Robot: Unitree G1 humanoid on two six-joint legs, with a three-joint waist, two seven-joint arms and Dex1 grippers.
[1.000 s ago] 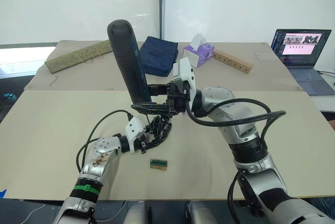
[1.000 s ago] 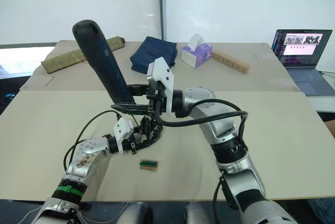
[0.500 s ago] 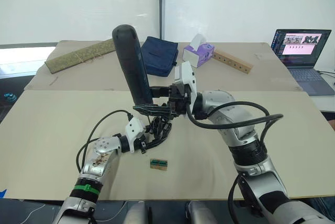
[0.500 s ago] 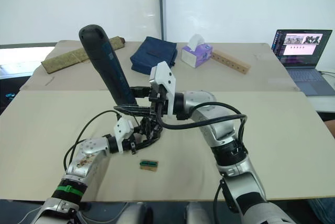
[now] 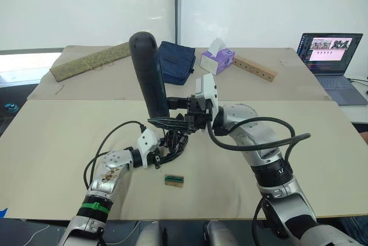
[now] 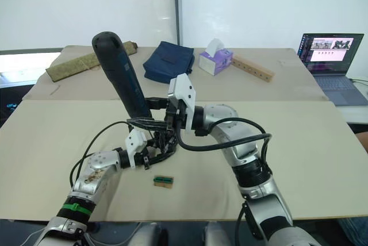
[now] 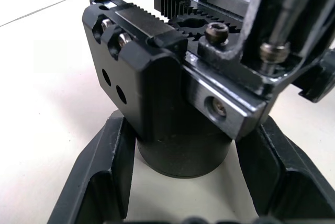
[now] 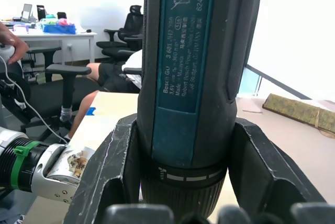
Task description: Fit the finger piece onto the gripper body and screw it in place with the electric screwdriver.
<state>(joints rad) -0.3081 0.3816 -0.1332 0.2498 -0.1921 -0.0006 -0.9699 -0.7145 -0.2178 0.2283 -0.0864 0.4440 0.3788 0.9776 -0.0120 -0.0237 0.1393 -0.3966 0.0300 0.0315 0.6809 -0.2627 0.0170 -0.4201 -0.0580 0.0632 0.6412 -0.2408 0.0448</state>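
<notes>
The gripper body [image 5: 172, 142] is a black block with gear teeth, resting on its round motor end [image 7: 183, 156] on the table. My left gripper [image 5: 158, 153] is shut on the body, one finger on each side. The electric screwdriver [image 5: 148, 73], a long black cylinder, stands nearly upright and leans left, and my right gripper [image 5: 165, 111] is shut on its lower end [image 8: 193, 77]. Its thin metal bit [image 7: 293, 4] comes down to a screw on a black piece [image 7: 256, 20] on the body's top, which looks like the finger piece.
A small green-and-tan block [image 5: 174, 180] lies just in front of the body. Farther back are a folded blue cloth [image 5: 175, 61], a tissue box [image 5: 217, 57], a wooden bar with holes [image 5: 255, 68], a woven mat [image 5: 86, 61] and a laptop [image 5: 332, 50].
The screwdriver's top has swung to the right and stands more upright, with my right forearm drawn in. The left gripper and the body have stayed put.
</notes>
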